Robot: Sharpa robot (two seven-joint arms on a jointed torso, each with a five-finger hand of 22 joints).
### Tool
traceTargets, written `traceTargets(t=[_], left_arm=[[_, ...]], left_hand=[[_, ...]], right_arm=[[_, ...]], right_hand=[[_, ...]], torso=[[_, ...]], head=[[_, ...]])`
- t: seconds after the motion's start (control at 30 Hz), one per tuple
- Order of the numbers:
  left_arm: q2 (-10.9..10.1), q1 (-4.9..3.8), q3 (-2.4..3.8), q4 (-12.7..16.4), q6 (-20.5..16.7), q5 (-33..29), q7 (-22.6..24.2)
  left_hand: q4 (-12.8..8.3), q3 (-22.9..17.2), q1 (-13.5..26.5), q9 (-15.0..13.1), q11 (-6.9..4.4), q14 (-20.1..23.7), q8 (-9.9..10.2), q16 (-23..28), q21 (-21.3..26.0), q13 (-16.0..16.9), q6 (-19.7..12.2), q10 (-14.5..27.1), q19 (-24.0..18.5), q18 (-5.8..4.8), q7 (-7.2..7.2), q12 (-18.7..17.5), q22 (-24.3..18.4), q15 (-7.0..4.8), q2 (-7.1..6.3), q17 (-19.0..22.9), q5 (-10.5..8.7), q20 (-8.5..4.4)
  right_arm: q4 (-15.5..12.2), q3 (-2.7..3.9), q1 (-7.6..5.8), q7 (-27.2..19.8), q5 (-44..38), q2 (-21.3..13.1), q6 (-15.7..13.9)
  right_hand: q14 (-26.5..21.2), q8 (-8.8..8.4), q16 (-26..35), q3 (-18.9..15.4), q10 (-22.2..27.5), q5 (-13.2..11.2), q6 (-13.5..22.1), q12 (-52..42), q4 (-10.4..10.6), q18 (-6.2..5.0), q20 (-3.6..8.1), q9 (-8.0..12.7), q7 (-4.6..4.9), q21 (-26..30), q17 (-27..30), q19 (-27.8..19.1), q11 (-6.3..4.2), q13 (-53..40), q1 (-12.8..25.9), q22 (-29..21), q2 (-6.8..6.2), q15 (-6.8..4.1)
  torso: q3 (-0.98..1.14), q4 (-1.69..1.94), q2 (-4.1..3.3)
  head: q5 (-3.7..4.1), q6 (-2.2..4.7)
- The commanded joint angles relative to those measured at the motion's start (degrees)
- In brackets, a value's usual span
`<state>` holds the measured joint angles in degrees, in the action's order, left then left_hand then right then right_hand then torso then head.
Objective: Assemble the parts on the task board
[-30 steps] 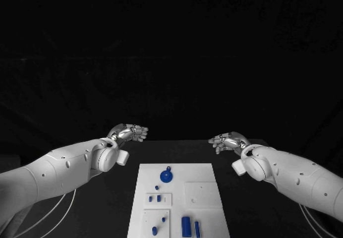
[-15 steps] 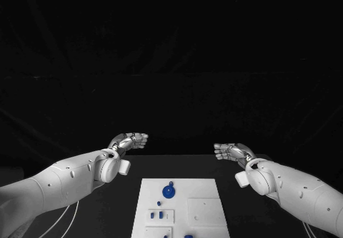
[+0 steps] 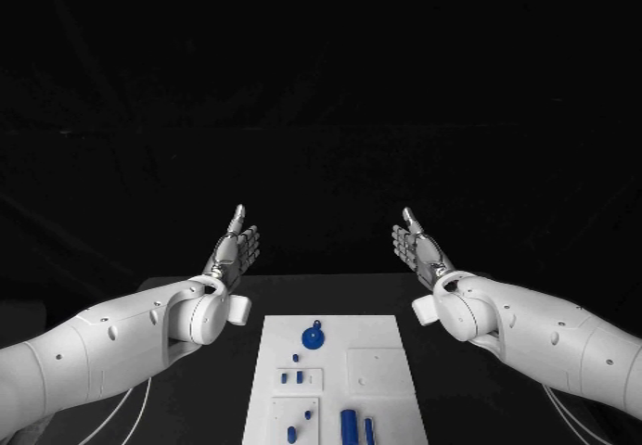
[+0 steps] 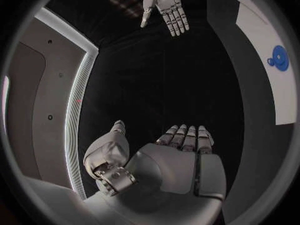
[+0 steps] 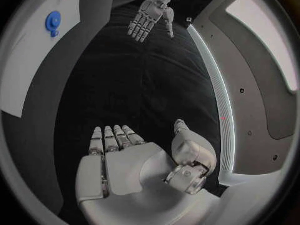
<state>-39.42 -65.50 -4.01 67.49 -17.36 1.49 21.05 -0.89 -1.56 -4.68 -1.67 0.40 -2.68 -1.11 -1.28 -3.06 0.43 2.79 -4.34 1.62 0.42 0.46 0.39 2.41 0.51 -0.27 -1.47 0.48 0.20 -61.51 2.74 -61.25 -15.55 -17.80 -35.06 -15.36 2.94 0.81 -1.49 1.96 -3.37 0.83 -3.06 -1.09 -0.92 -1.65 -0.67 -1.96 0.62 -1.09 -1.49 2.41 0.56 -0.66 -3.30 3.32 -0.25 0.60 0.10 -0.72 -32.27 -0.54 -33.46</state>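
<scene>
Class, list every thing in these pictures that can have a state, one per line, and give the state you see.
left robot hand: open, fingers stretched out, holding nothing, raised beyond the board.
right robot hand: open, fingers stretched out, holding nothing, raised beyond the board.
task board: lying flat on the table, touched by neither hand.
round blue part: lying on the board's far end, not held.
long blue parts: lying side by side at the board's near end, not held.

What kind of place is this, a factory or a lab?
Probably a lab test bench: a black table before a dark backdrop, a white task board with small blue parts, and two robot hands raised open, left and right.
</scene>
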Motion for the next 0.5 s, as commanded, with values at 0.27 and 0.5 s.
traceTargets(t=[0.27, 0.5], left_arm=[[-3.96, 4.03, 3.01, 17.11, -21.88, -1.25, 7.34], [-5.20, 5.27, 3.96, 22.18, -26.49, -1.47, 8.67]], left_hand=[[0.89, 1.56, 4.68, 1.67, -0.40, 2.68, 1.11, 1.28, 3.06, -0.43, -2.79, 4.34, -1.62, -0.42, -0.46, -0.39, -2.41, -0.51, 0.27, 1.47, -0.48, -0.20], [0.89, 1.56, 4.68, 1.67, -0.40, 2.68, 1.11, 1.28, 3.06, -0.43, -2.79, 4.34, -1.62, -0.42, -0.46, -0.39, -2.41, -0.51, 0.27, 1.47, -0.48, -0.20]], right_arm=[[-18.68, -1.77, 0.75, -10.62, 12.94, -6.29, -20.81], [-26.63, -2.56, 1.03, -13.57, 16.90, -9.01, -27.29]], right_hand=[[-2.94, -0.81, 1.49, -1.96, 3.37, -0.83, 3.06, 1.09, 0.92, 1.65, 0.67, 1.96, -0.62, 1.09, 1.49, -2.41, -0.56, 0.66, 3.30, -3.32, 0.25, -0.60], [-2.94, -0.81, 1.49, -1.96, 3.37, -0.83, 3.06, 1.09, 0.92, 1.65, 0.67, 1.96, -0.62, 1.09, 1.49, -2.41, -0.56, 0.66, 3.30, -3.32, 0.25, -0.60]], torso=[[-0.10, 0.72, 1.09], [-0.10, 0.72, 1.09]], head=[[0.54, -0.92], [0.54, -0.92]])
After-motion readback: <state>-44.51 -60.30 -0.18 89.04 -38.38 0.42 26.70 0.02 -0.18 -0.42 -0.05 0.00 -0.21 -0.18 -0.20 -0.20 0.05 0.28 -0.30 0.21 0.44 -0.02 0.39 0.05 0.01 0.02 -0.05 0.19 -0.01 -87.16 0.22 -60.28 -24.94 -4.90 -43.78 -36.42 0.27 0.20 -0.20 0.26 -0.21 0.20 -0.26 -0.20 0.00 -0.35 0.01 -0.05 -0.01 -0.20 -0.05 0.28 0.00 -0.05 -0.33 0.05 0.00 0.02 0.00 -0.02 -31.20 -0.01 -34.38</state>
